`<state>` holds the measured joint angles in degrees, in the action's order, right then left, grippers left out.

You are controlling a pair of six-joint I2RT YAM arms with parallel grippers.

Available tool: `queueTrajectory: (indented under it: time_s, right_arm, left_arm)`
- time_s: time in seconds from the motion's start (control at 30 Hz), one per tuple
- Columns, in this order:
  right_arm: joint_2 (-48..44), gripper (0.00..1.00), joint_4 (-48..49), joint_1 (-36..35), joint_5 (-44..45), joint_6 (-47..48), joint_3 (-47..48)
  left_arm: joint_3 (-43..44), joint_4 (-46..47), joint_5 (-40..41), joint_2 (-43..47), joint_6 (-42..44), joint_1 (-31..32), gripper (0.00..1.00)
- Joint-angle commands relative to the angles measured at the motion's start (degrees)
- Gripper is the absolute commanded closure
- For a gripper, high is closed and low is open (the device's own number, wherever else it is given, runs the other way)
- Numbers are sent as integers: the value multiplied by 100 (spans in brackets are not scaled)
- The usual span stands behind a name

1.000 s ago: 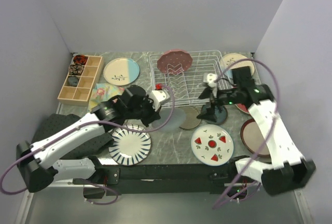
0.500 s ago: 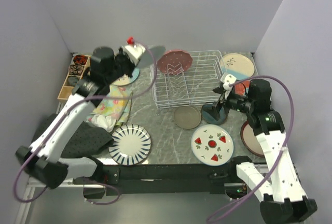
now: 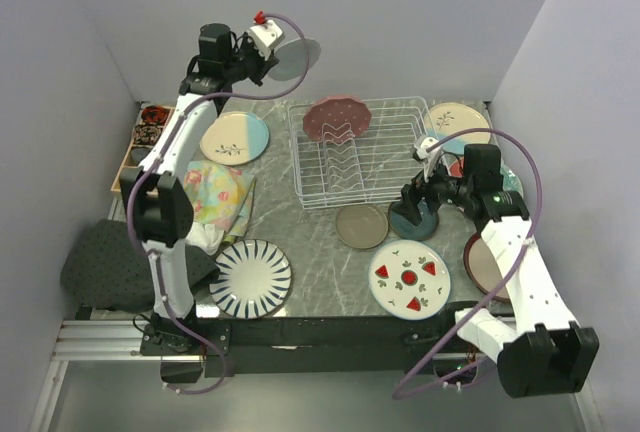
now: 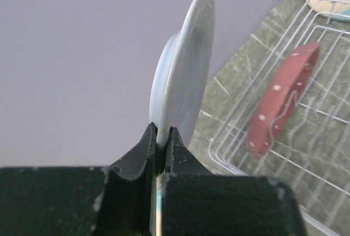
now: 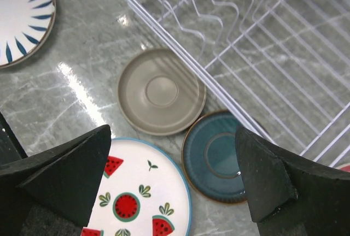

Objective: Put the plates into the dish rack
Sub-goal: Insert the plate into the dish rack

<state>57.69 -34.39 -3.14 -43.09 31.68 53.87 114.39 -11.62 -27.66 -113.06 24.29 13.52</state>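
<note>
Pinching pale blue plate (image 4: 188, 72) by rim only with left fingers (image 4: 136, 154), high up near dish rack (image 3: 375, 157). Might slip and shatter. Right fingers (image 5: 60, 170) spread wide, empty.

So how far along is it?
One: a pink dotted plate stands in the dish rack. The left tool holds a pale blue plate up high. The striped plate, watermelon plate, taupe plate and dark teal plate lie on the table, among others.
</note>
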Motion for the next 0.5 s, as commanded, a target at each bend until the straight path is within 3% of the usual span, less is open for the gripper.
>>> queueTrajectory:
  time_s: [0.0, 0.47]
  right_arm:
    - [303, 0, -234, 164, -24, 180, 361]
    - [489, 0, -323, 498, -217, 207, 388]
  left_arm:
    - [997, 528, -959, -532, 102, -60, 99]
    - [1112, 1074, -2015, -1430, -91, -60, 99]
